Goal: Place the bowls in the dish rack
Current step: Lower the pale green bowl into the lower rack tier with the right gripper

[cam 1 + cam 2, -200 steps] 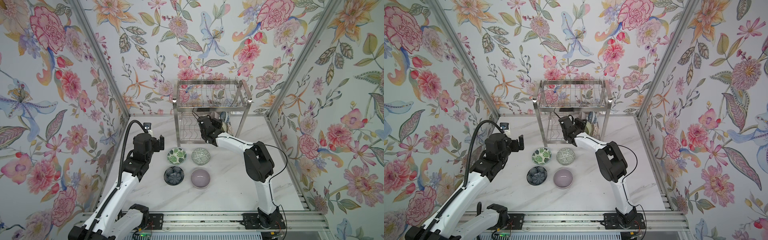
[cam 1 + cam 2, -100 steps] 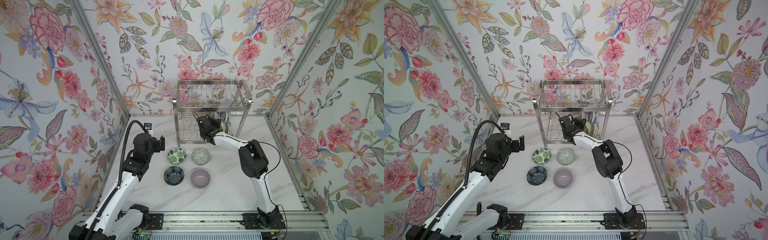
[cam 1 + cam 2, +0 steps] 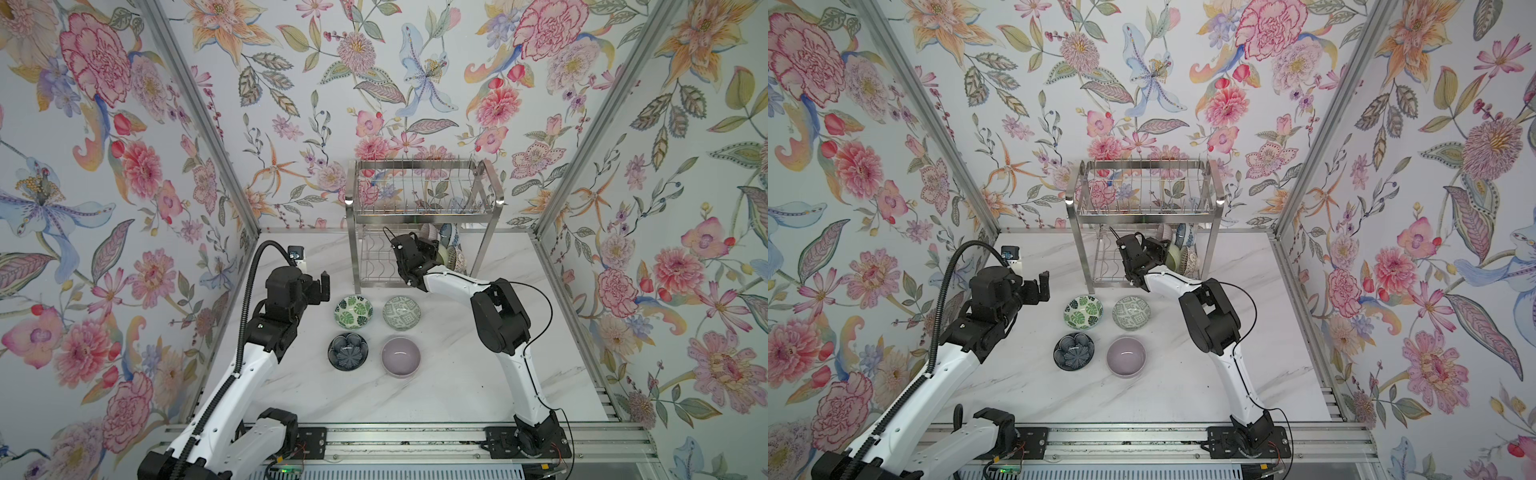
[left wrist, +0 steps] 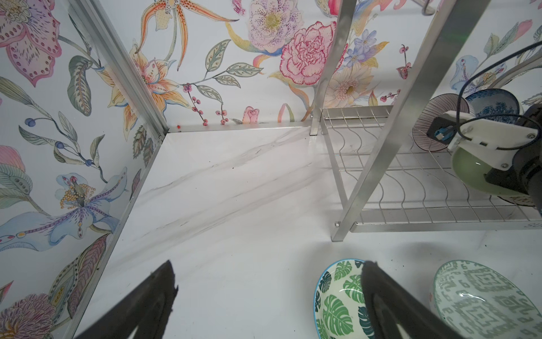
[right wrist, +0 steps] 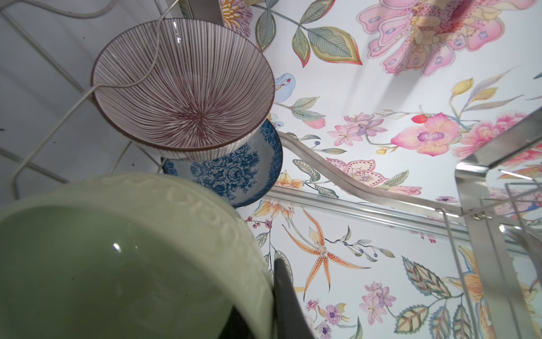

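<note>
The dish rack [image 3: 424, 210] [image 3: 1142, 210] stands at the back wall. My right gripper [image 5: 264, 308] [image 3: 436, 254] reaches into its lower tier, shut on the rim of the plain green bowl [image 5: 117, 264] [image 4: 469, 173], which is tilted. Behind it on that wavy shelf lean a ribbed bowl [image 5: 181, 88] and a blue floral bowl [image 5: 234, 173]; a brown lattice bowl [image 3: 459, 261] sits further right. On the table in front lie leaf-print [image 3: 353, 311], geometric [image 3: 401, 312], dark flower [image 3: 348, 351] and lilac [image 3: 401, 356] bowls. My left gripper [image 3: 322, 286] [image 4: 269, 267] hangs open left of the leaf-print bowl.
The rack's flat-bar front leg [image 4: 378, 146] stands just beyond the leaf-print bowl. Flowered walls with metal corner posts [image 3: 199, 116] close in the marble table [image 3: 457, 395] on three sides. The rack's upper basket [image 3: 419, 187] holds nothing that I can see.
The right arm's elbow has drifted a little to the left while its gripper stays in the lower tier with the green bowl. The left arm has not moved.
</note>
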You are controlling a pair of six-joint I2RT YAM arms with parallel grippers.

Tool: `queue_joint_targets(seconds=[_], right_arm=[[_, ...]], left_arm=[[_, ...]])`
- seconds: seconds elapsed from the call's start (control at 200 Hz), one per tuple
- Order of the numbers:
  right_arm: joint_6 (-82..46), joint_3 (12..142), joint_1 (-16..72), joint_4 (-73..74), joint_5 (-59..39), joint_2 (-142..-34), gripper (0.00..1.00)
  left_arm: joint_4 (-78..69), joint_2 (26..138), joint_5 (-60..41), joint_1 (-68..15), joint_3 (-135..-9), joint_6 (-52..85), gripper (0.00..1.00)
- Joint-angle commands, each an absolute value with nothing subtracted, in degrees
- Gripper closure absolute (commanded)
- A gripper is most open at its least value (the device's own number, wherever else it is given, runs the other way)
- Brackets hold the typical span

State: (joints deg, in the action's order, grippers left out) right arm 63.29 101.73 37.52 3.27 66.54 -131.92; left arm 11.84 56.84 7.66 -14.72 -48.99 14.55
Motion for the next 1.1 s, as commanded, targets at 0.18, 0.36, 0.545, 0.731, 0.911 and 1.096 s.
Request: queue_joint_targets(seconds=[0.18, 0.36, 0.545, 0.731, 0.911, 1.096], right_arm=[[63.94, 104.23, 35.51, 6.63, 69.36, -133.14, 1.0], [64.95, 103.89, 35.24, 7.82, 69.63, -133.85, 1.0], [64.8, 103.75, 35.29, 8.05, 69.72, -135.05, 1.0], [64.73, 103.97, 35.84, 7.91, 69.44, -136.12, 1.0], [64.86, 104.28, 36.47, 7.17, 69.06, -137.19, 1.0], [64.97, 104.65, 36.73, 6.85, 69.21, -138.86, 1.0]], left_arm=[[11.45, 55.44, 6.76, -13.89, -47.99, 15.38, 0.0], [11.43, 55.22, 6.51, -13.88, -47.99, 15.38, 0.01], [11.43, 55.19, 6.25, -13.8, -47.99, 15.38, 0.01], [11.34, 55.04, 6.19, -13.63, -47.95, 15.41, 0.01], [11.27, 55.08, 6.0, -13.64, -47.98, 15.47, 0.01], [11.49, 55.26, 5.48, -13.55, -48.25, 15.23, 0.01]])
